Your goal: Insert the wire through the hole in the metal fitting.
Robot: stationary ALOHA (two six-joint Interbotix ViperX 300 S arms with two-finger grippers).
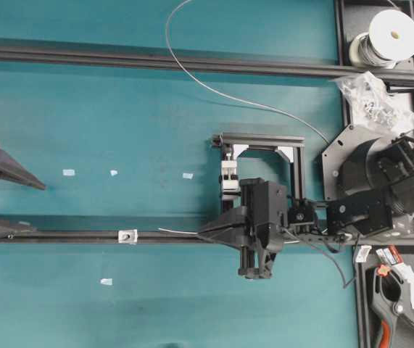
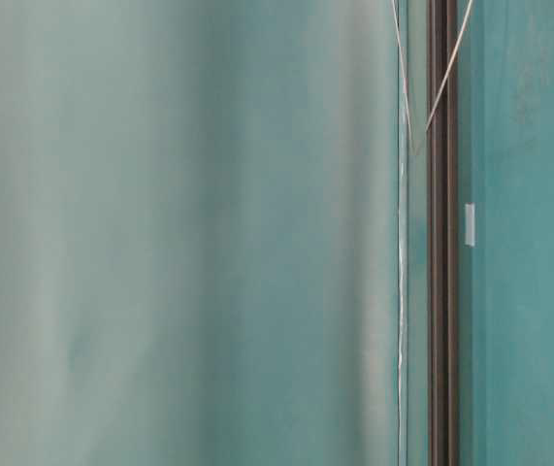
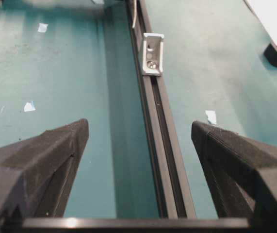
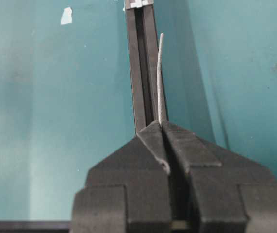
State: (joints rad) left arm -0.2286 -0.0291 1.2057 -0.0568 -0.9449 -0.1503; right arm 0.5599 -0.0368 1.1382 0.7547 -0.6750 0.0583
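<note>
Overhead exterior: right gripper [image 1: 201, 233] clamped on wire [image 1: 180, 231], free end pointing along rail [image 1: 69, 236] toward metal fitting [image 1: 127, 235], short of it; left wrist: left gripper [image 3: 139, 133] jaws wide apart astride rail, fitting ahead; right wrist: wire tip protruding from closed jaws.

The scene is evenly and brightly lit from above. Soft shadows are cast beneath the rail [image 1: 156, 62] on the tabletop [image 1: 119, 130]. The table-level view is heavily blurred on its left side. The spool [image 1: 394, 34] is washed out by glare. The left tool's fingers [image 3: 41, 165] are seen out of focus.
</note>
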